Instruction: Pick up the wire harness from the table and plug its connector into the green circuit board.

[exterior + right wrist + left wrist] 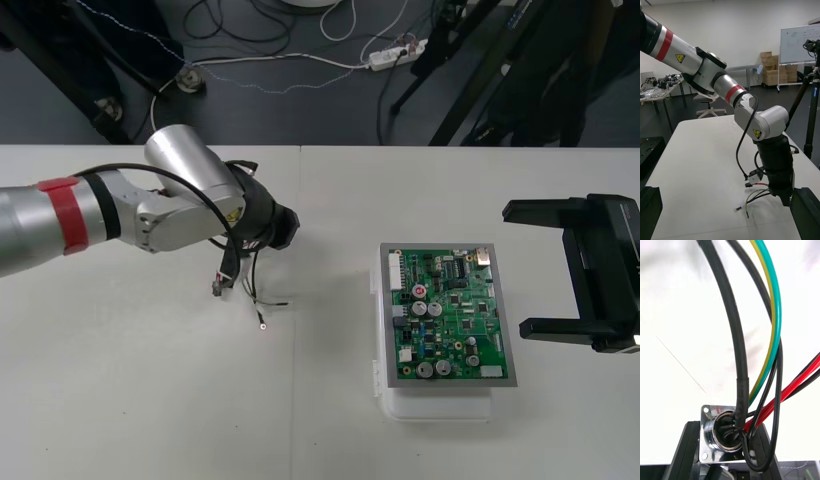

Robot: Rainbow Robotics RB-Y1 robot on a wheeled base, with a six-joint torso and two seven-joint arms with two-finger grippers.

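- The left gripper [276, 231] is closed on the wire harness [240, 278]. The left wrist view shows the flanged round metal socket [720, 427] pinched between its black fingers [687, 444].
- From the socket, the red, black and green-yellow wires [769, 333] fan out loose. The small plug [754, 176] dangles beside the gripper, above the counter [150, 400].
- A thin lead with a ring terminal [262, 322] trails lowest. Whether it touches the counter cannot be told.
- Handling, as I judge it: the harness is light and limp, so the plug will swing and twist freely. The socket is a hard, secure hold but leaves the plug unguided. The plug body looks like the better place to grip for insertion, since the thin wires could kink or pull out.
- The left arm reaches in over the counter's left half, wrist bent so the gripper points down.
- The green circuit board [452, 315] sits on its white base [440, 405], well apart to the right with nothing plugged in by the harness.
- The right gripper [513, 268] waits just beside the board's right edge, fingers spread wide and holding nothing.
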